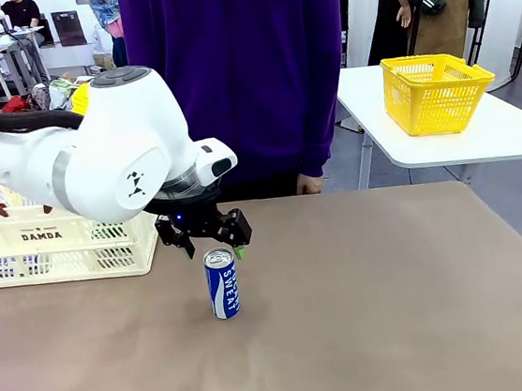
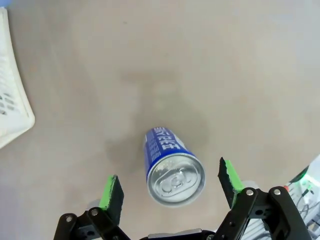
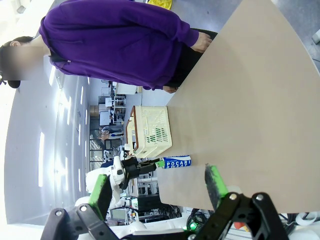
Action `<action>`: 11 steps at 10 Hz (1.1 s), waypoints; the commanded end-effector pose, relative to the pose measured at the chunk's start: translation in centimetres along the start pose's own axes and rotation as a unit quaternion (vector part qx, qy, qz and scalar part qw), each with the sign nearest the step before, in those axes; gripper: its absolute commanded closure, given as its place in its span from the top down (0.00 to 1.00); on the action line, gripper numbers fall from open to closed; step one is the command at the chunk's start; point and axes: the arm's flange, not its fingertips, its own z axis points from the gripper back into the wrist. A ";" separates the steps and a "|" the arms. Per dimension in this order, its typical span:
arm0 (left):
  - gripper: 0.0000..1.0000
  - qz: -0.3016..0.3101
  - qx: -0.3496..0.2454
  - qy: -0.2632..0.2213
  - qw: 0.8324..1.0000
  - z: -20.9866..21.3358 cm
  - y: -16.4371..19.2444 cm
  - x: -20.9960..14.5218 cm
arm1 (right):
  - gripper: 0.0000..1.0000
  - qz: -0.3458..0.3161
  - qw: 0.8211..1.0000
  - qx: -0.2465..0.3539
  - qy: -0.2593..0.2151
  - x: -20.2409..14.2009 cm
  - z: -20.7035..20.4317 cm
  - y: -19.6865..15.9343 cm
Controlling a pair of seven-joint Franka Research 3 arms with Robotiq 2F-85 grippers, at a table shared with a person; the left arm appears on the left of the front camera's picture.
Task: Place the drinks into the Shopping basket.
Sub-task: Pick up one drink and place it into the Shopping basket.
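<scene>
Hovering just above the blue can, your left gripper (image 1: 212, 245) has its green pads (image 2: 110, 191) spread apart, one on each side of the silver top and not touching it.

You can read "SWEAT" in white on the blue can (image 1: 221, 283) from the front, and "POCARI" in the right wrist view, where print stands sideways. The can stands upright near the middle of the brown table (image 1: 397, 312), with bare surface all around it. The Shopping basket (image 1: 55, 249), marked "DAMDA", sits at the table's left far edge; your arm hides part of it. Your right gripper (image 3: 160, 195) is also spread wide, away from the can. A person in a purple top (image 1: 237, 66) stands at the far side.
</scene>
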 end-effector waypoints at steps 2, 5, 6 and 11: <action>1.00 0.019 0.021 0.022 0.999 -1.8 -0.2 1.1 | 1.00 0.013 1.000 0.014 -0.004 0.3 0.0 0.1; 1.00 0.020 0.026 0.056 0.998 -3.4 -0.2 0.1 | 1.00 0.013 1.000 0.014 -0.004 0.3 0.0 0.1; 1.00 0.017 0.027 0.062 0.998 -3.7 -0.3 -0.1 | 1.00 0.013 1.000 0.014 -0.004 0.3 0.0 0.1; 1.00 -0.016 0.033 0.059 0.998 -3.8 -0.6 0.2 | 1.00 0.013 1.000 0.014 -0.004 0.3 0.0 0.1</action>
